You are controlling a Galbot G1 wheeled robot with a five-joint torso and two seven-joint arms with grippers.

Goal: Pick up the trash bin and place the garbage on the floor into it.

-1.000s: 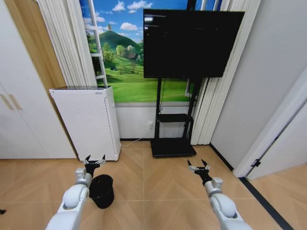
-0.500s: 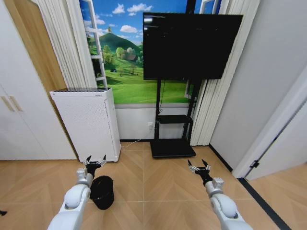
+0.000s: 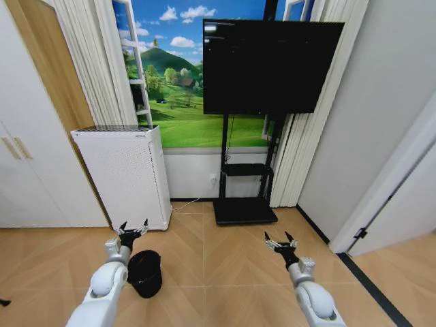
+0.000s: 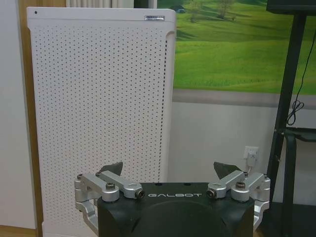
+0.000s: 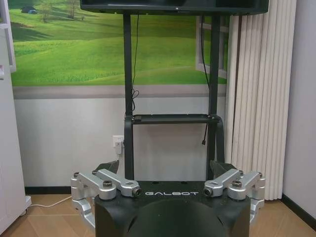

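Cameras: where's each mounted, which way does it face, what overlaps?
Head: high on the robot, facing forward and down at TV, white appliance, bin; both arms show, left gripper and right gripper open.
Left wrist: behind the left gripper, facing the appliance.
Right wrist: behind the right gripper, facing the TV stand.
Shared: green landscape wall.

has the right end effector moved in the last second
Yes, slightly. The right end effector has drifted left relative to the TV stand base, open.
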